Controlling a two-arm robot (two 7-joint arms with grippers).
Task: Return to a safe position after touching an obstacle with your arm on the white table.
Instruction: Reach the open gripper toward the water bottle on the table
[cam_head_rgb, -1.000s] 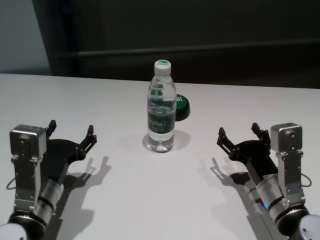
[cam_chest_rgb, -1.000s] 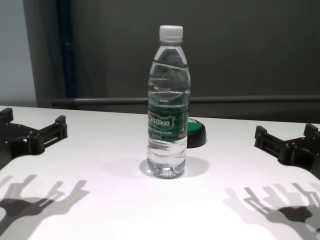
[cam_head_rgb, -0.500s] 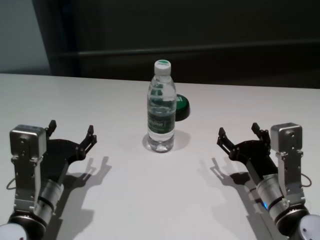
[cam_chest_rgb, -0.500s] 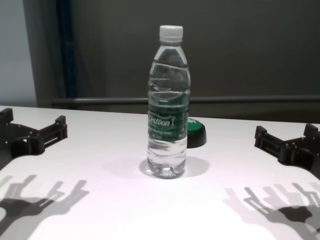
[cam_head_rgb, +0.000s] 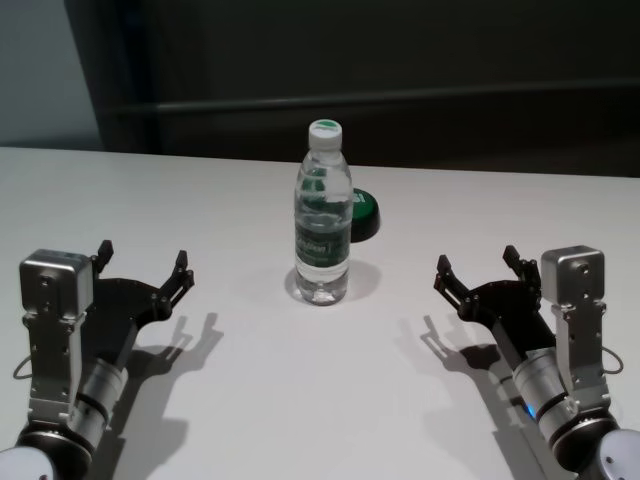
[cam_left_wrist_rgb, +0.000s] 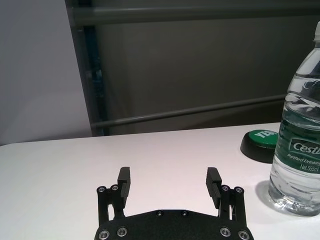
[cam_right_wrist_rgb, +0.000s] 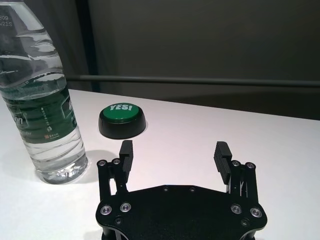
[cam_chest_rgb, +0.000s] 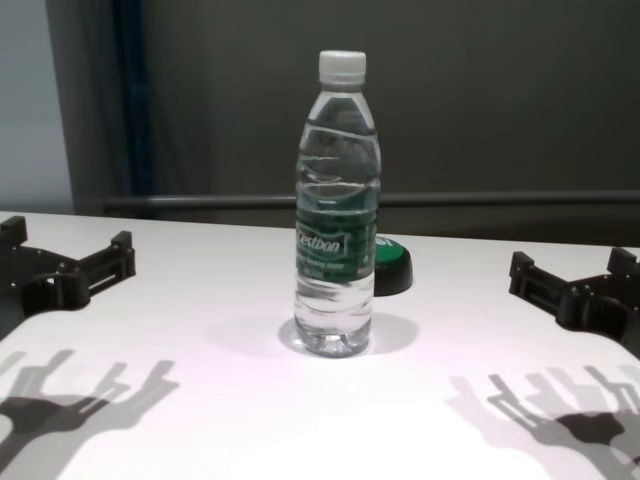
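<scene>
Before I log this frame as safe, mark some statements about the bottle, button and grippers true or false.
1. The water bottle stands upright on the white table. True.
2. The left gripper grips the bottle. False: it is open, apart from it.
3. The green push-button reads "YES!". True.
4. The button sits nearer the robot than the bottle. False: it is behind it.
5. The right gripper is open and holds nothing. True.

Black screw-studded hands (cam_right_wrist_rgb: 173, 156), silver wrists.
</scene>
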